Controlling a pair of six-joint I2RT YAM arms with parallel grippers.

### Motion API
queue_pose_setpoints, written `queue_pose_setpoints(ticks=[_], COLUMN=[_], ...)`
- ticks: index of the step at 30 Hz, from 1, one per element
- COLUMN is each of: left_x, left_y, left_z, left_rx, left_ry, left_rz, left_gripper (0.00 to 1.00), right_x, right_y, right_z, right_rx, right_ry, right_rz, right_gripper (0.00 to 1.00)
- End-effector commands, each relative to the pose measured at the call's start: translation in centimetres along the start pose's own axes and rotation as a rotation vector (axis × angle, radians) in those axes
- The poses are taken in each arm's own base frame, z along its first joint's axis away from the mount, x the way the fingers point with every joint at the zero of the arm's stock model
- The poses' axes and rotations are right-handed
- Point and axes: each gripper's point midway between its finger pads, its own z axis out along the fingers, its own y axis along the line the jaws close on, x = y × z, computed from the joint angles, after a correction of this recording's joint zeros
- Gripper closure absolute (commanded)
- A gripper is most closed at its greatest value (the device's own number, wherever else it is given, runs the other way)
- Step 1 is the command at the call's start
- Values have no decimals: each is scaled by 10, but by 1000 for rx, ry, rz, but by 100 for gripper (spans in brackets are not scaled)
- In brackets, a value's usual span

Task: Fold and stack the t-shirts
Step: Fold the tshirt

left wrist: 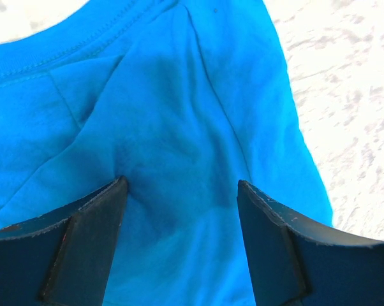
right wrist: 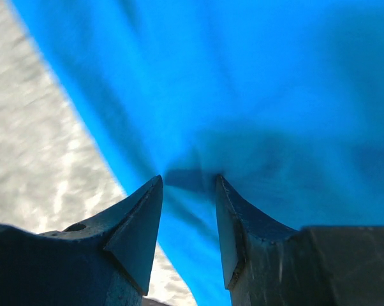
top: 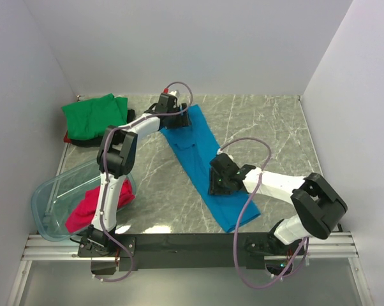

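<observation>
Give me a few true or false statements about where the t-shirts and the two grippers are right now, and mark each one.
1. The blue t-shirt lies on the table as a long strip. True.
2. The green t-shirt is in the clear bin. False: it lies at the table's far left; the magenta-red t-shirt is in the bin.
3. The left gripper and right gripper are both at the blue t-shirt. True.
4. The left gripper is shut tight. False: its jaws stand wide apart.
</observation>
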Motion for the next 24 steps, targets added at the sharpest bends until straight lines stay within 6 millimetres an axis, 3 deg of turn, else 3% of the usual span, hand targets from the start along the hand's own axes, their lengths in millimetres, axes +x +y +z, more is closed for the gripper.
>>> queue_pose_setpoints(ticks=[1, 5, 7, 10, 11, 13, 14, 18, 24], left_x=[0, -18, -29, -50, -69, -69, -82, -58, -7], left_y=[-23, -40, -50, -67, -75, -72, -77, -58, -23], left_z=[14, 22, 22, 2, -17, -30, -50, -58, -42], left_rx=[85, 142, 162, 181, 179, 162, 163, 93, -2], left_ry=[18, -11, -33, -94, -149, -172, -212, -143, 9], left_rz=[50, 66, 82, 125, 152, 166, 178, 171, 155], left_gripper=[24, 24, 24, 24, 24, 23, 23, 23, 24], right_x=[0, -7, -12, -26, -34, -42, -46, -45, -28], right_y=[48, 80, 86, 83, 77, 66, 55, 31, 7], right_z=[-2, -5, -10, -27, -35, -42, -45, -41, -25], right_rx=[-179, -280, -270, -238, -201, -147, -92, -2, 80], right_ry=[46, 36, 6, -56, -93, -132, -155, -165, -126], right_rz=[1, -37, -74, -108, -107, -123, -125, -116, -100], right_gripper=[54, 54, 54, 54, 54, 53, 53, 53, 53])
